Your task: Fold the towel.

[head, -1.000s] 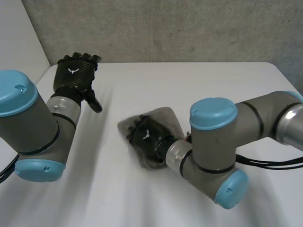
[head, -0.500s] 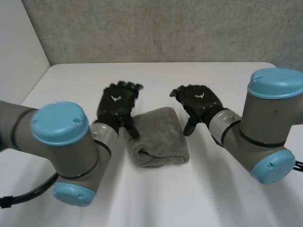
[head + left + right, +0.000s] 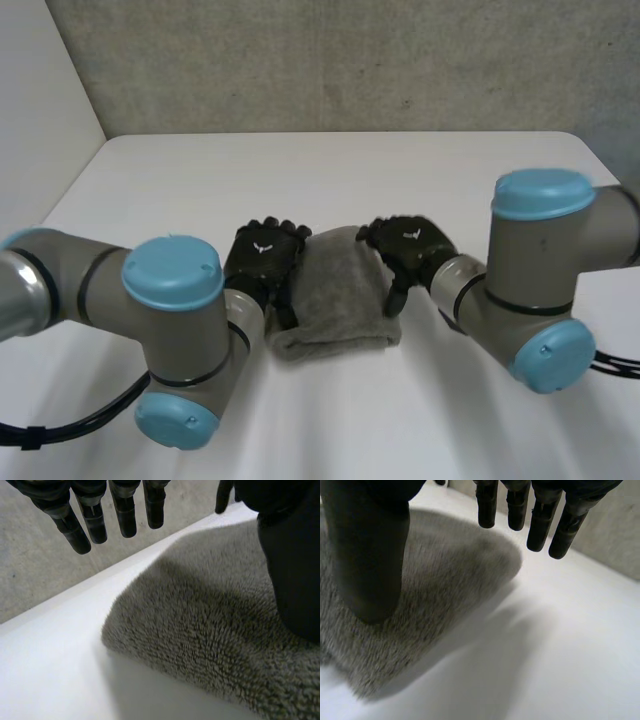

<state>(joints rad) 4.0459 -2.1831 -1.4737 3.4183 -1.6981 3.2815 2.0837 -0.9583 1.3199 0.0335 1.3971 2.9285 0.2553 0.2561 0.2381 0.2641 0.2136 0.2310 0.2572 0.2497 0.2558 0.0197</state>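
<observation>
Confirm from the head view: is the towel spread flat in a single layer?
No, the towel lies folded in a thick bundle between the left hand and the right hand.

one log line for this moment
towel: folded | left hand: open, at towel's left edge | right hand: open, at towel's right edge

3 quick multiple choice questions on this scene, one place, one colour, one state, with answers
1. Where is the towel?
A) between the left hand and the right hand
B) far behind both hands
C) to the right of both hands

2. What colour is the towel?
A) white
B) grey
C) blue

3. How does the towel lie?
A) spread in one layer
B) hanging from a hand
C) folded over on the table

1 A: a hand sits at each side edge.
2 B: its pile is grey against the white top.
3 C: a rounded fold shows along its near edge.
</observation>
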